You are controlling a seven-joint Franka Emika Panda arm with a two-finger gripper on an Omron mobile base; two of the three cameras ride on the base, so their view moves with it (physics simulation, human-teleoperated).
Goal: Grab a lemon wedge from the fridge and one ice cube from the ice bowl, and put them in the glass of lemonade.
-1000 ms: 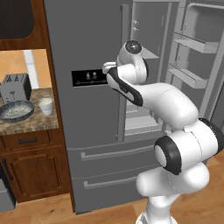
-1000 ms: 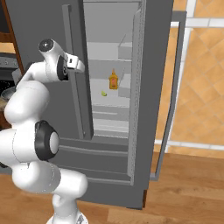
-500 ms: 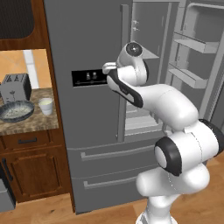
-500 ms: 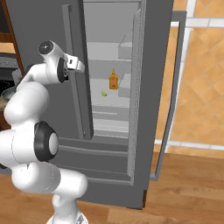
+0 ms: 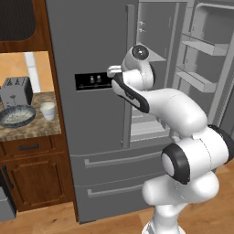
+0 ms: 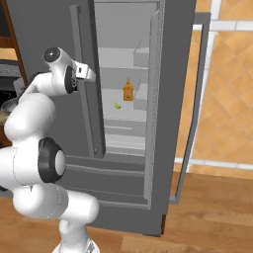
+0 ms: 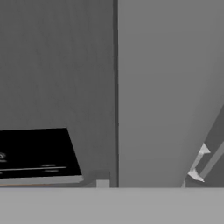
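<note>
The tall grey steel fridge (image 5: 91,137) stands with its right door swung open, its left door with the black dispenser panel (image 5: 93,81) shut. On a middle shelf inside lies the tiny pale yellow-green lemon wedge (image 6: 117,105), just beside a taller orange-yellow bottle (image 6: 128,91). The white arm's wrist is raised in front of the closed door's edge; whether the pincer is clenched or released cannot be told. On the brown stone surface (image 5: 41,128) left of the fridge, the wide blue-grey speckled ice bowl (image 5: 17,115) sits near the front edge, the small whitish cup of lemonade (image 5: 48,110) just beside it, a silver toaster (image 5: 16,91) behind.
</note>
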